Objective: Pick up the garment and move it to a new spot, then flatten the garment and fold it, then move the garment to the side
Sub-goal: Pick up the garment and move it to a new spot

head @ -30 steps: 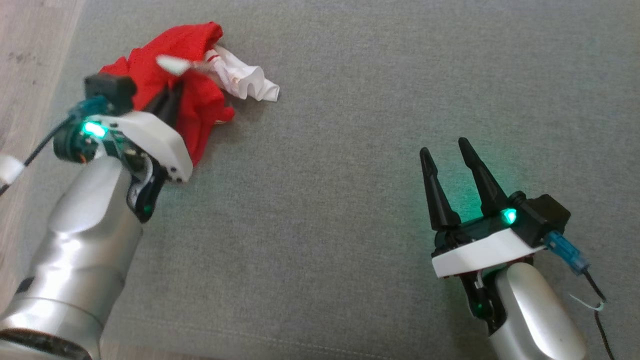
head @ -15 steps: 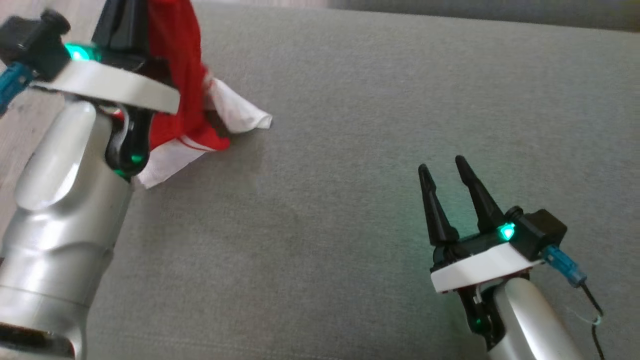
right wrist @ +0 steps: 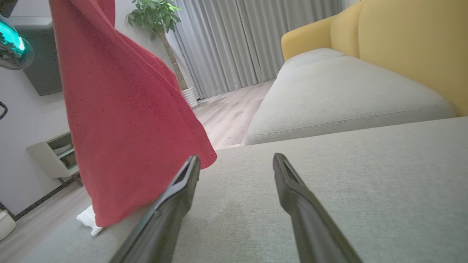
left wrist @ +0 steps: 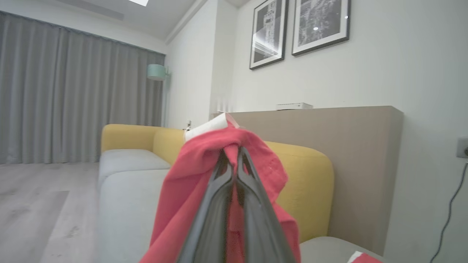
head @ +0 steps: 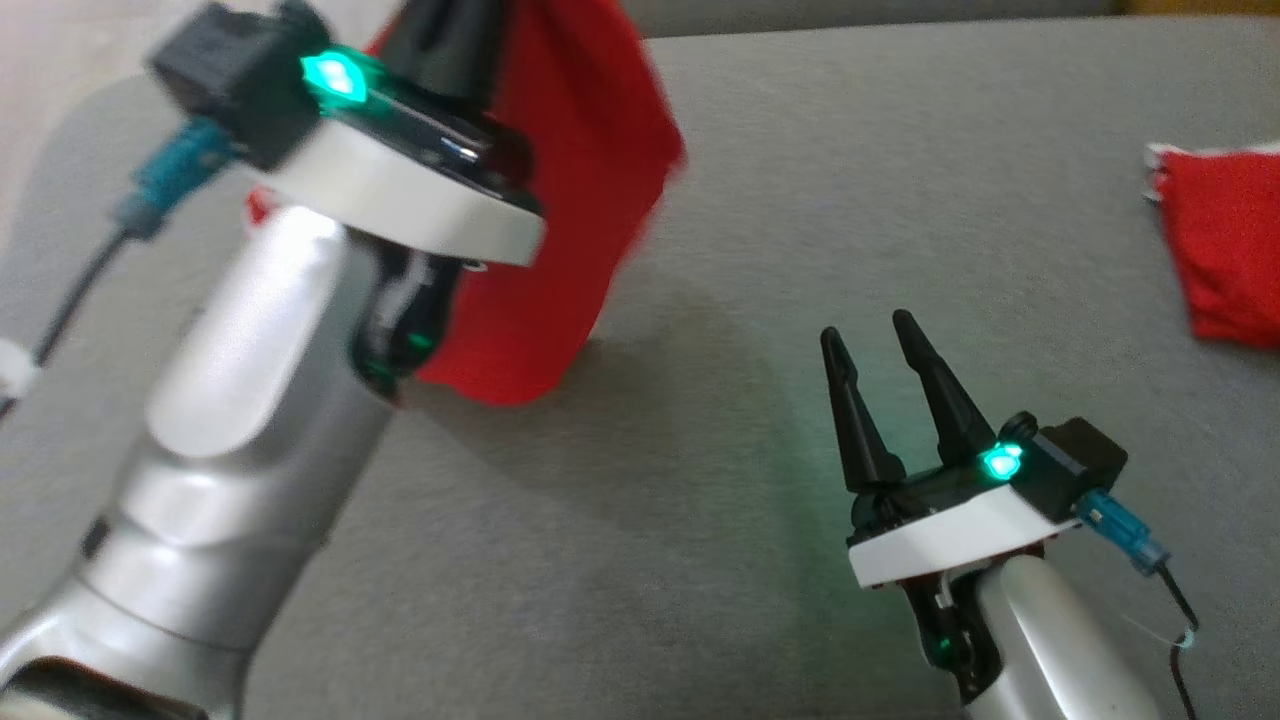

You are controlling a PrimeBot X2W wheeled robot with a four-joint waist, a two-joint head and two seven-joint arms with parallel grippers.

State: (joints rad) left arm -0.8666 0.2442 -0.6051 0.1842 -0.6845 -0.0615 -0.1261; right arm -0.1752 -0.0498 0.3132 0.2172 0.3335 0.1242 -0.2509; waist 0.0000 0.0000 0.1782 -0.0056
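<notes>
I work over a grey cushion, its woven cover smooth. A red cloth lies on it toward the far right edge. Whether the hem of the garment touches its left side, I cannot tell.

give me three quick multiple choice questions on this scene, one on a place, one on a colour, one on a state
1. Where is the red garment?
A) hanging from the left gripper
B) draped on a chair
C) lying on the floor

2. What colour is the sofa backrest?
A) blue
B) yellow
C) black

3. How is the right gripper?
A) shut on the garment
B) shut on nothing
C) open and empty

Answers:
1 A, the closed fingers pinch its fabric in the left wrist view.
2 B, yellow shows behind the grey cushion.
3 C, its fingers stand apart with nothing between them.
</notes>
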